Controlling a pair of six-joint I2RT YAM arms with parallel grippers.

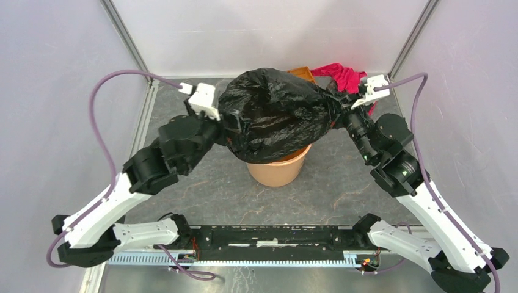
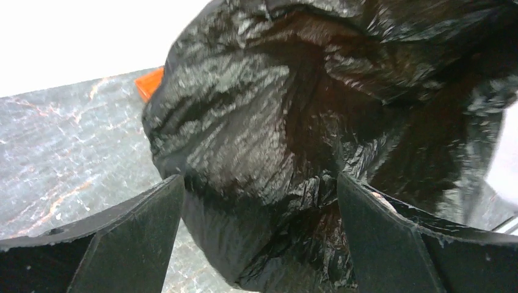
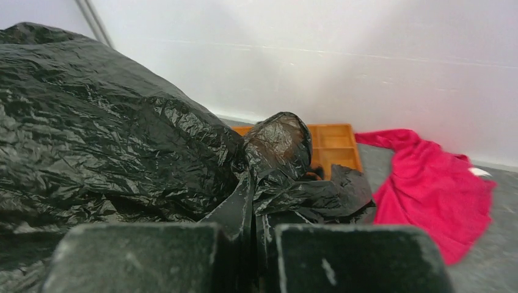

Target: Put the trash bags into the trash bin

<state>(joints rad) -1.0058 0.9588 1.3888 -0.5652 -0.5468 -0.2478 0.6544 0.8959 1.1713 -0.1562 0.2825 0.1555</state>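
Bag: the big black shiny bag (image 1: pixel 272 113) is puffed up like a ball. It sits on top of the bin and hangs between the two arms.
Bin: the orange bin (image 1: pixel 278 170) stands upright on the table (image 1: pixel 201 189), in the middle between the arms. The bag covers most of its mouth. Only the bin's front wall, front rim and a strip of its inside show under the bag.
Inside the bin: I cannot tell. The bag hides most of the opening, so how far it goes in is not seen.
Left gripper: the left gripper (image 2: pixel 259 195) is at the bag's left side. Its two fingers (image 2: pixel 137 238) are spread wide apart. The crinkled bag (image 2: pixel 293 122) bulges into the gap between them. They do not squeeze it.
Right gripper: the right gripper (image 3: pixel 244 244) is at the bag's right end. Its fingers (image 3: pixel 354 256) are almost together, with a thin fold of the bag (image 3: pixel 110 152) pinched between them. A twisted knob of plastic sticks up just past the fingers.
Tray: a flat orange tray (image 3: pixel 330 143) with small boxes lies on the table behind the bag. The bag hides most of it.
Cloth: a red cloth (image 3: pixel 434 183) lies crumpled on the table just right of the tray, near the back wall.
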